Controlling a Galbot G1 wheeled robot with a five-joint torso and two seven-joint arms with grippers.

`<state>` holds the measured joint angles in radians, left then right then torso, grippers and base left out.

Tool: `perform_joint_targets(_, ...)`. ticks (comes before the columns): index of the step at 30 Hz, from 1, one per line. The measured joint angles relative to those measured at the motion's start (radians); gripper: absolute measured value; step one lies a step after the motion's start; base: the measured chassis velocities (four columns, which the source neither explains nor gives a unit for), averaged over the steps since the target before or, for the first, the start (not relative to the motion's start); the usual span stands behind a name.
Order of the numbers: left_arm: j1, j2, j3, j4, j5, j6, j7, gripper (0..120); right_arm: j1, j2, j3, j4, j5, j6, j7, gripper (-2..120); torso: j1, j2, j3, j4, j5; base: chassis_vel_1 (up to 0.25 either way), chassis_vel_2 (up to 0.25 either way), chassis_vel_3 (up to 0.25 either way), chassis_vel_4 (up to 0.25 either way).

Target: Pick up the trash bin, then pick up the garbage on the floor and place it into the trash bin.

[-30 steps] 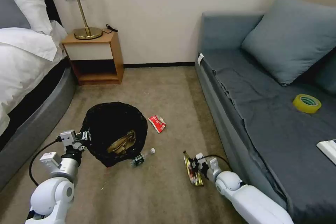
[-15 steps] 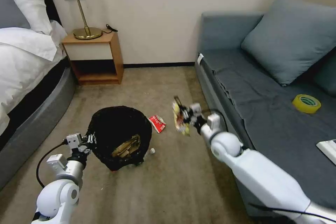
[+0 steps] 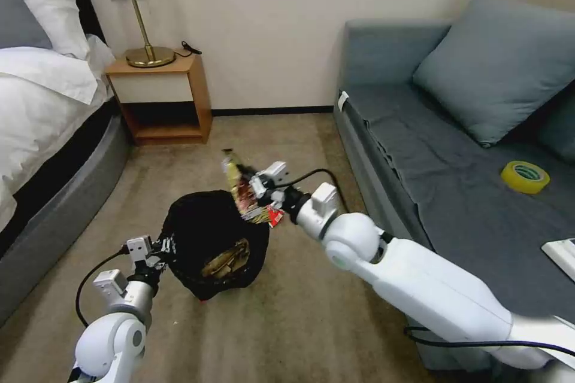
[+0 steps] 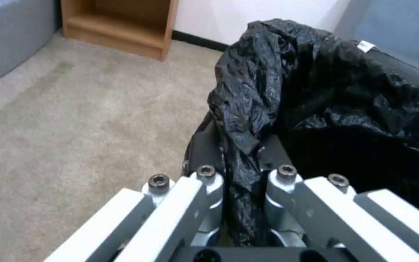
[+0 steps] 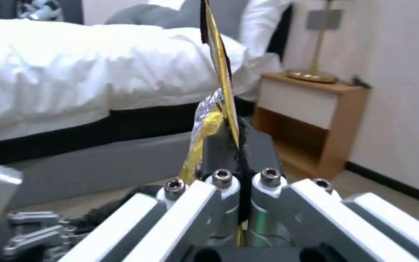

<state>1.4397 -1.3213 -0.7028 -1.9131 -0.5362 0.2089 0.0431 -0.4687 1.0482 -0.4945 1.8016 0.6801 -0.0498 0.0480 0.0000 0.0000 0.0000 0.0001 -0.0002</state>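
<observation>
The trash bin (image 3: 203,233), lined with a crinkly black bag, hangs just above the carpet, and my left gripper (image 3: 165,246) is shut on its near-left rim. In the left wrist view the fingers (image 4: 204,145) pinch a fold of the bag on the trash bin (image 4: 345,109). A crumpled brown paper bag (image 3: 226,257) lies inside. My right gripper (image 3: 254,188) is over the bin's far rim, shut on a yellow-brown snack wrapper (image 3: 235,182), which stands upright from my right gripper (image 5: 234,142) as a thin wrapper (image 5: 219,72). A red snack wrapper (image 3: 274,215) lies on the floor, partly behind that gripper.
A bed (image 3: 48,131) runs along the left, with a wooden nightstand (image 3: 162,96) and lamp (image 3: 141,12) by the wall. The grey sofa (image 3: 455,191) on the right carries a yellow tape roll (image 3: 525,177) and a white box (image 3: 563,254). Open carpet lies in front.
My right arm lifted the yellow-brown wrapper off the floor beside the sofa and swung it left to above the bin. My left gripper carried the bin right, covering a small bottle.
</observation>
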Motion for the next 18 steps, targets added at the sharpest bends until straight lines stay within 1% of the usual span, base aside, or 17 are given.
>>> perform_joint_targets(3,0.005,0.0,-0.004,-0.007,-0.005,0.006,0.003,6,0.018,0.042,-0.054,-0.036,-0.019,0.008,-0.016,0,0.0,0.0,0.0,0.0,0.0,0.0,0.0,0.0,0.0)
perform_joint_targets(5,0.006,-0.001,-0.007,-0.01,-0.007,0.007,0.005,6,0.02,0.049,-0.082,-0.041,-0.022,0.01,-0.026,0,0.0,0.0,0.0,0.0,0.0,0.0,0.0,0.0,0.0)
perform_joint_targets(10,0.01,-0.006,-0.008,-0.023,-0.015,0.01,0.005,6,-0.008,0.06,-0.124,-0.055,-0.056,0.016,-0.036,0,0.0,0.0,0.0,0.0,0.0001,0.0,0.0,0.0,0.0)
perform_joint_targets(18,0.02,-0.003,-0.008,-0.04,-0.021,0.014,0.005,6,-0.054,0.052,-0.127,-0.08,-0.099,0.02,-0.048,0,0.0,0.0,0.0,-0.0001,0.0001,0.0,0.0,0.0,0.0)
